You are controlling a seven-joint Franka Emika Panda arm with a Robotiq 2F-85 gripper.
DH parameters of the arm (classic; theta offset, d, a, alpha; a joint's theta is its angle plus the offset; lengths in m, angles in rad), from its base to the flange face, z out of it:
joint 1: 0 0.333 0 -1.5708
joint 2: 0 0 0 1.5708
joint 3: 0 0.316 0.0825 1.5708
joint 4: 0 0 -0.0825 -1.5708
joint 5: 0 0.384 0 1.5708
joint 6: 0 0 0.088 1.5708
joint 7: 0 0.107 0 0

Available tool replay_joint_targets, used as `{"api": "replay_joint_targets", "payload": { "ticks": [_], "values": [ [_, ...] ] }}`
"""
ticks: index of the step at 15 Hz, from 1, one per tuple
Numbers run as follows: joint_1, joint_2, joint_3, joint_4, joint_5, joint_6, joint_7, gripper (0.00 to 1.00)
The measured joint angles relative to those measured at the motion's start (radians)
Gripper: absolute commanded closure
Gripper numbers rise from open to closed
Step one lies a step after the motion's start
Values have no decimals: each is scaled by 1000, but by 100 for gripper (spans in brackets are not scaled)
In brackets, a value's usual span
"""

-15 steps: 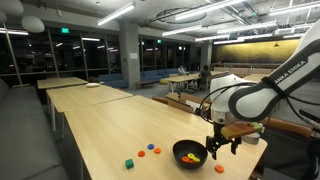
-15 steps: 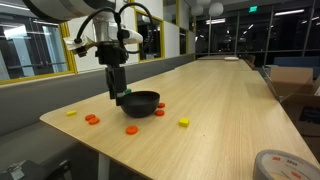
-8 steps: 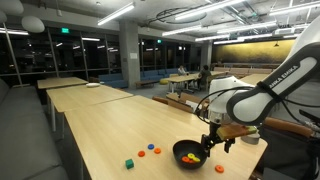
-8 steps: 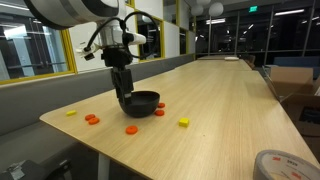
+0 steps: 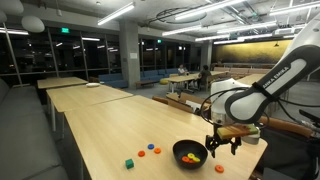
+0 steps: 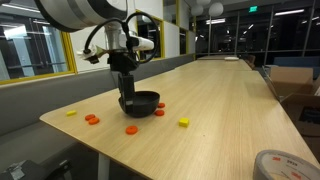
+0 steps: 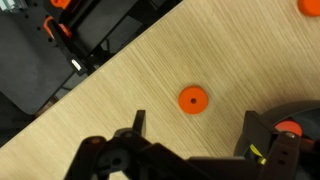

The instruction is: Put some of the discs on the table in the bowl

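Note:
The black bowl (image 5: pixel 180 148) (image 6: pixel 146 103) stands near the end of the pale wood table (image 5: pixel 100 130) (image 6: pixel 220 110), with yellow and orange discs (image 5: pixel 193 157) inside it. My gripper (image 5: pixel 222 144) (image 6: pixel 125 97) (image 7: pixel 200 128) hangs open just beside the bowl's rim, holding nothing. In the wrist view an orange disc (image 7: pixel 192 99) lies on the wood just ahead of the open jaws, and the bowl's edge (image 7: pixel 305 115) shows by one finger. Other discs lie loose around the bowl: orange ones (image 5: pixel 220 168) (image 6: pixel 130 128) (image 6: pixel 92 119) and a blue one (image 5: pixel 143 154).
A small green cube (image 5: pixel 129 162) sits on the table near the blue disc, and a small yellow block (image 6: pixel 183 122) lies near the bowl. The table's end edge is close to my gripper, with dark chairs and equipment (image 7: pixel 60 50) below it. A tape roll (image 6: pixel 283 166) lies at the front corner.
My gripper has shifted a little along the bowl's side and sunk slightly. Its jaws stay open. The discs and the bowl have not moved.

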State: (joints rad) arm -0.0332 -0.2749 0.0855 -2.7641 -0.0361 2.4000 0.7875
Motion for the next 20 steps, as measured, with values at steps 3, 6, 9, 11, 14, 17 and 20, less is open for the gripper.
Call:
{"api": "replay_joint_targets", "payload": {
  "ticks": [3, 6, 9, 11, 14, 17, 20],
  "values": [
    [-2, 12, -11, 0, 71, 19, 0, 0],
    [-2, 47, -24, 0, 153, 67, -5, 0],
    [-2, 93, -39, 0, 198, 98, -5, 0],
    [-9, 117, -46, 0, 199, 101, 6, 0],
    [-21, 147, -53, 0, 199, 124, 24, 0],
    [-24, 181, -64, 0, 199, 188, 34, 0],
    [-25, 216, -68, 0, 199, 270, 43, 0]
  ]
}}
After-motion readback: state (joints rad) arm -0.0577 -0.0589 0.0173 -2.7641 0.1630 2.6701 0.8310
